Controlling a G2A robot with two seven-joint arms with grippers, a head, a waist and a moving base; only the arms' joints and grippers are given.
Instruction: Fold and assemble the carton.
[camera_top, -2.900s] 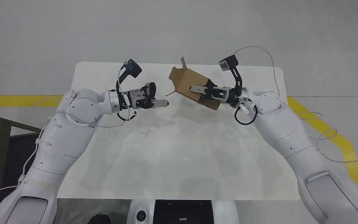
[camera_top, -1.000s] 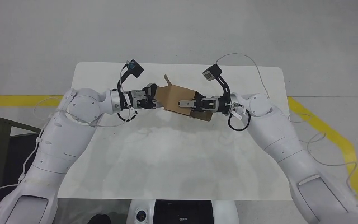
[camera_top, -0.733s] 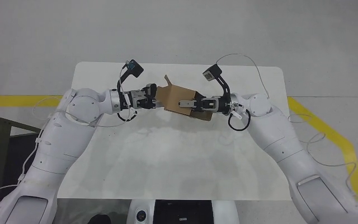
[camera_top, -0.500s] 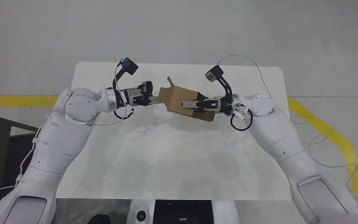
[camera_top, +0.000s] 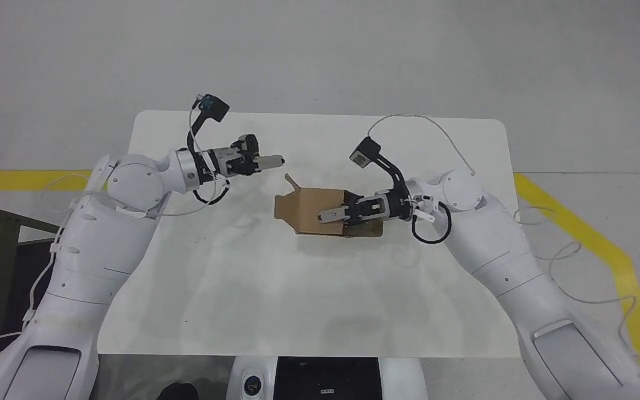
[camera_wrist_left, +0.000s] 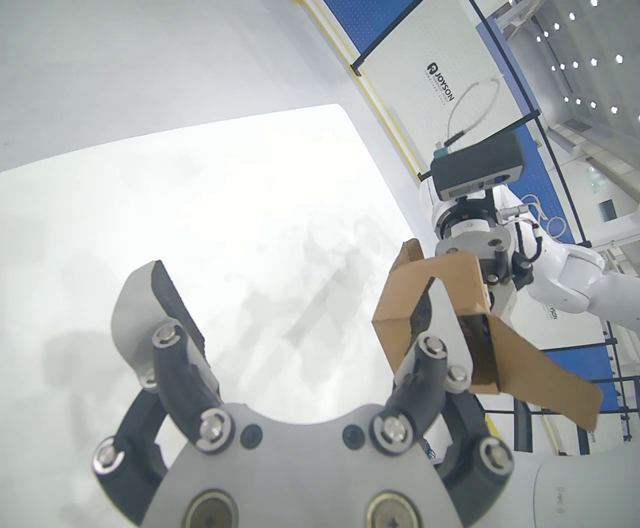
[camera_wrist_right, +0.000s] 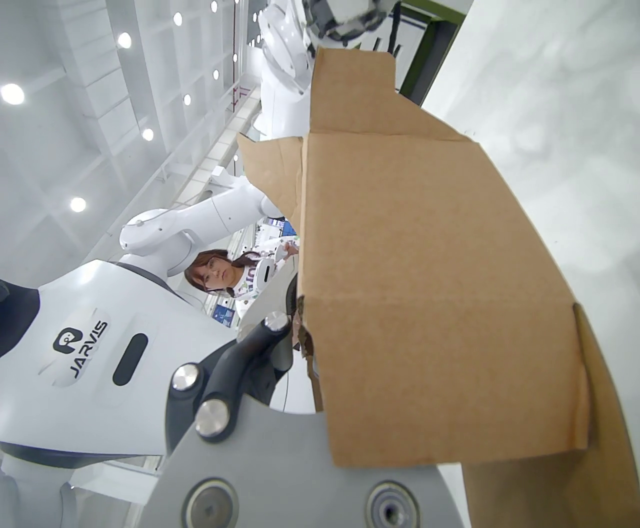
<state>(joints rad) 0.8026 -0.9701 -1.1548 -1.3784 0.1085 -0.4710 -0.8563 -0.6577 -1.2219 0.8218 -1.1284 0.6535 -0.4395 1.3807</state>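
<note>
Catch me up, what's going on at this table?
The right gripper is shut on a wall of the carton, holding it over the middle of the table. The carton is only partly formed: it is a brown sleeve with its end flaps sticking out unfolded. The left gripper is open and empty, off to one side and clear of the carton. The carton does not touch the table.
</note>
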